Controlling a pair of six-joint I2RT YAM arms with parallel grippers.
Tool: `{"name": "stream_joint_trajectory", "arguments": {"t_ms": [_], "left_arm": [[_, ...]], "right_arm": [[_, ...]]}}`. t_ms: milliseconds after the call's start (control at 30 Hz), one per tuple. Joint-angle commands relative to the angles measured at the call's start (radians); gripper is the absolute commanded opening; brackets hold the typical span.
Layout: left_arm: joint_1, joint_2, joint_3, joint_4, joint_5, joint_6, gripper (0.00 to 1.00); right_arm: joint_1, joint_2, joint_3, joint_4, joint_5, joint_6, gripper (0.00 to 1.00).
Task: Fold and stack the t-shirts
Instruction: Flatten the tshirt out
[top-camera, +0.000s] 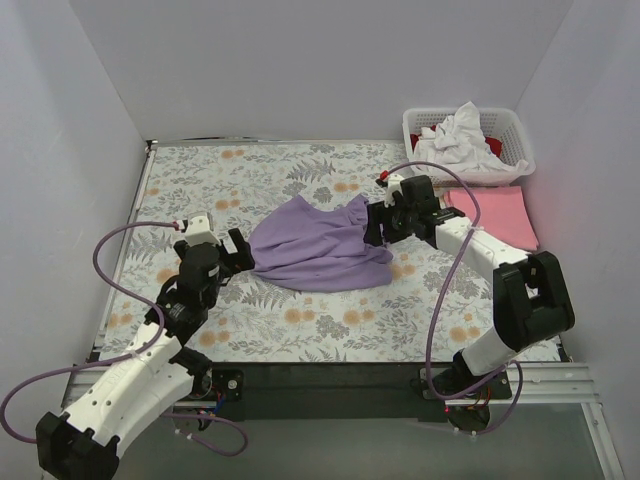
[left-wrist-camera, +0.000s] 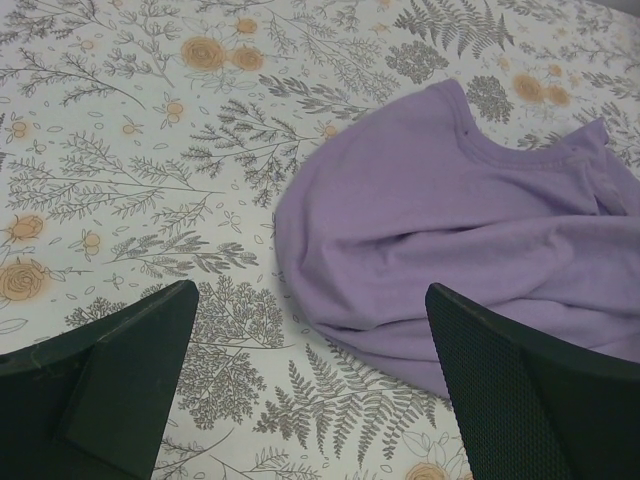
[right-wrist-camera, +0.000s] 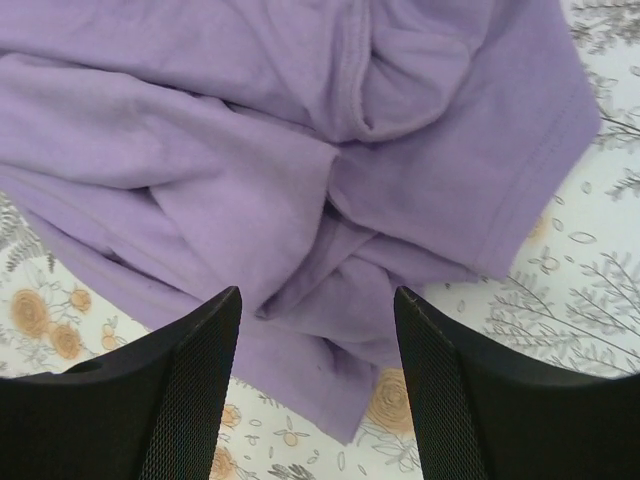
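Because the counter (top-camera: 480, 330) is draped all over with a floral cloth (top-camera: 300, 170), any grab at a shirt could catch that cloth too. The lavender t-shirt (top-camera: 318, 250) lies crumpled near the middle, with a sleeve and hem bunched over each other on its right side. As I judge it, the likely failures are two. A pinch could take several layers at once, so the shirt lifts as a lump instead of spreading. A dip too deep could snag the floral cloth and drag everything on it. A pink t-shirt (top-camera: 495, 215) lies flat at the far right, in front of the white basket (top-camera: 420, 125) holding a white tee (top-camera: 460, 135) and a red one (top-camera: 497, 147). A wide swing of the right arm could rumple the pink one.

The left pincer (top-camera: 244, 255) stands wide open and empty just beside the lavender shirt's left edge. The right pincer (top-camera: 375, 225) is spread too, gripping nothing, poised over the bunched right side with folds showing between its fingers.
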Motion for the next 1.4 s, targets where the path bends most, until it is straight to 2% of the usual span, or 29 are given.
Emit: {"name": "stream_joint_trajectory", "arguments": {"t_ms": [0, 367, 500, 533, 600, 633, 733, 933, 1067, 1233, 1367], "left_arm": [[0.007, 0.013, 0.012, 0.012, 0.014, 0.015, 0.97], [0.007, 0.022, 0.011, 0.011, 0.014, 0.018, 0.97], [0.007, 0.022, 0.012, 0.011, 0.014, 0.018, 0.98], [0.007, 0.021, 0.011, 0.011, 0.012, 0.018, 0.97], [0.007, 0.019, 0.011, 0.012, 0.011, 0.018, 0.97], [0.007, 0.016, 0.011, 0.012, 0.008, 0.018, 0.97], [0.007, 0.008, 0.011, 0.009, 0.005, 0.018, 0.97], [0.007, -0.019, 0.011, 0.008, -0.034, 0.009, 0.97], [0.007, -0.048, 0.008, 0.000, -0.076, -0.002, 0.97], [0.006, -0.099, 0.001, -0.002, -0.112, -0.011, 0.97], [0.007, -0.105, -0.002, -0.002, -0.119, -0.013, 0.97]], "right_arm": [[0.002, 0.025, -0.006, 0.122, -0.134, 0.027, 0.69], [0.003, 0.166, 0.036, 0.161, -0.231, 0.069, 0.63], [0.008, 0.192, 0.091, 0.159, -0.315, 0.074, 0.44], [0.011, 0.195, 0.102, 0.158, -0.326, 0.072, 0.35], [0.023, 0.185, 0.131, 0.158, -0.344, 0.077, 0.25], [0.029, 0.177, 0.145, 0.156, -0.346, 0.080, 0.15], [0.057, 0.143, 0.215, 0.133, -0.355, 0.084, 0.01], [0.198, 0.088, 0.391, 0.054, -0.373, 0.097, 0.01], [0.322, 0.065, 0.409, 0.044, -0.363, 0.103, 0.01], [0.448, 0.033, 0.335, 0.031, -0.404, 0.132, 0.01], [0.502, -0.039, 0.191, 0.012, -0.395, 0.143, 0.01]]}}
